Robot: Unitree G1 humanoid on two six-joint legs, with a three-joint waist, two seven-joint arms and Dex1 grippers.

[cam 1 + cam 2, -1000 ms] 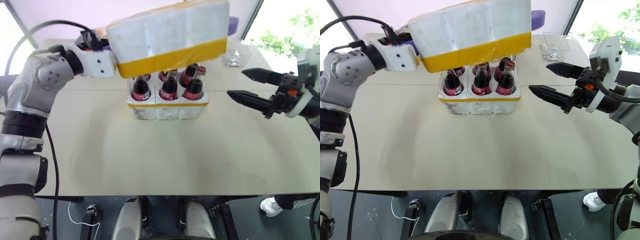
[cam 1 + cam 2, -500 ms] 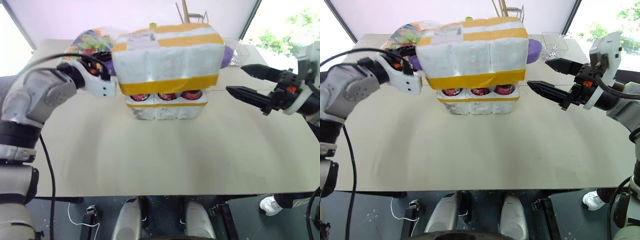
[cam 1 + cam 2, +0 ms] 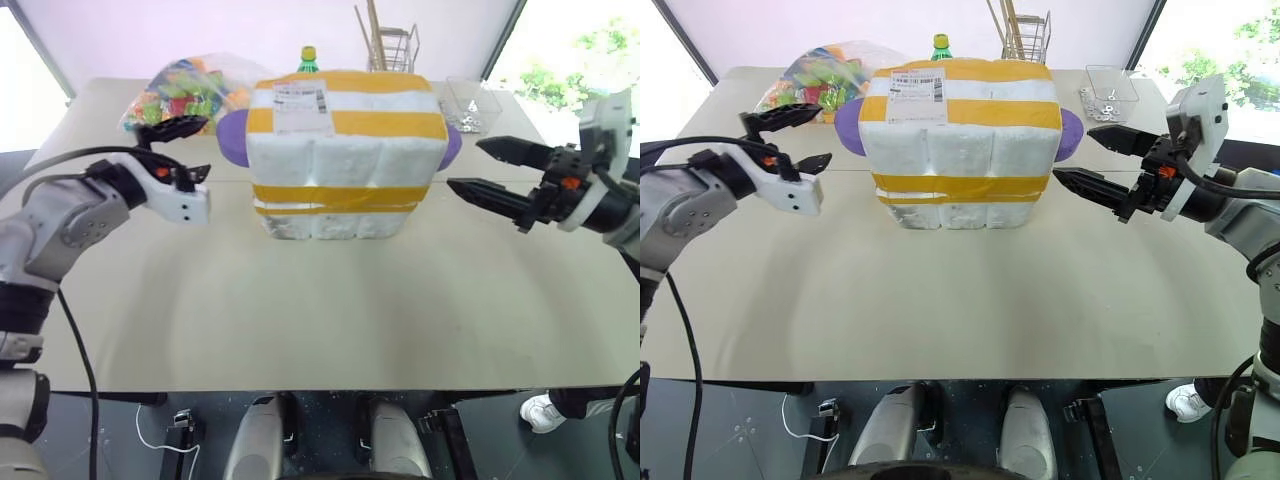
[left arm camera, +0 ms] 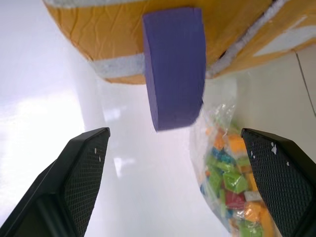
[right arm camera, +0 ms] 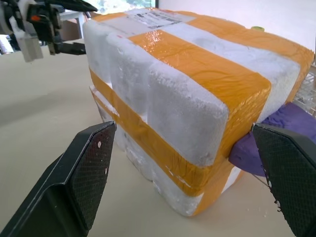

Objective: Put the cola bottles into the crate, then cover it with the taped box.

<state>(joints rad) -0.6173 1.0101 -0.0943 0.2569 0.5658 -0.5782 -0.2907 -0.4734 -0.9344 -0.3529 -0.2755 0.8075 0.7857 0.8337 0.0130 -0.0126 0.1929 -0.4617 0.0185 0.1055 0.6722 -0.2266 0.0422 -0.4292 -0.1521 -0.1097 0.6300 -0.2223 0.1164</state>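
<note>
Taped box: the taped box (image 3: 346, 140) sits upright over the crate (image 3: 335, 222) at the middle of the table (image 3: 320, 310), its lower yellow band meeting the crate's yellow rim; a white paper label lies on its top, and a purple disc (image 4: 174, 64) sticks out at each end.
Crate: covered from above, with just its low white base visible beneath the box.
Cola bottles: hidden under the box; they cannot be seen.
Left gripper: the left gripper (image 3: 180, 152) hangs just beside the box's left end, apart from it, fingers spread wide and holding nothing; the purple disc lies ahead between its fingertips.
Right gripper: the right gripper (image 3: 1092, 159) hangs near the box's right end, fingers spread wide and empty, not touching the box.
Behind the box: a clear bag of coloured blocks (image 3: 185, 88), a green bottle with a yellow cap (image 3: 309, 59), a wire rack (image 3: 392, 47) and a clear plastic container (image 3: 470, 103).
</note>
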